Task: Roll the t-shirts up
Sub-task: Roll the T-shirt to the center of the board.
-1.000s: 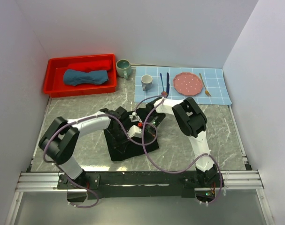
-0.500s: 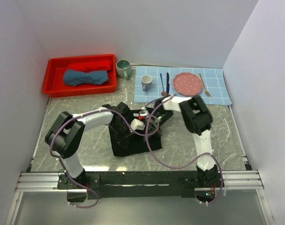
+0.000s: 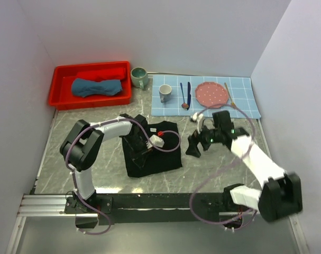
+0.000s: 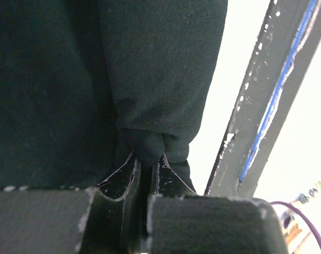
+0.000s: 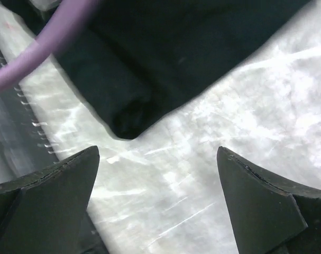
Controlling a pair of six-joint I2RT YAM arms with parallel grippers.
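Slate-blue rolled cloth t-shirt (image 3: 97, 87) lies in red plastic tray (image 3: 62, 99), far left: that one done, I judge. Large black cloth t-shirt (image 3: 159, 157) lies mid-table, folded flat, not yet rolled. My left gripper (image 4: 146, 161) pinches fold of black cloth. My right gripper (image 5: 158, 153) gapes wide, empty, just beside shirt's right edge.

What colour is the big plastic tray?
The rectangular plastic tray is bright red; top view shows it best.

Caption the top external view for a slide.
Left end effector pinches the black t-shirt; open right end effector hangs beside it; blue t-shirt lies in red tray.
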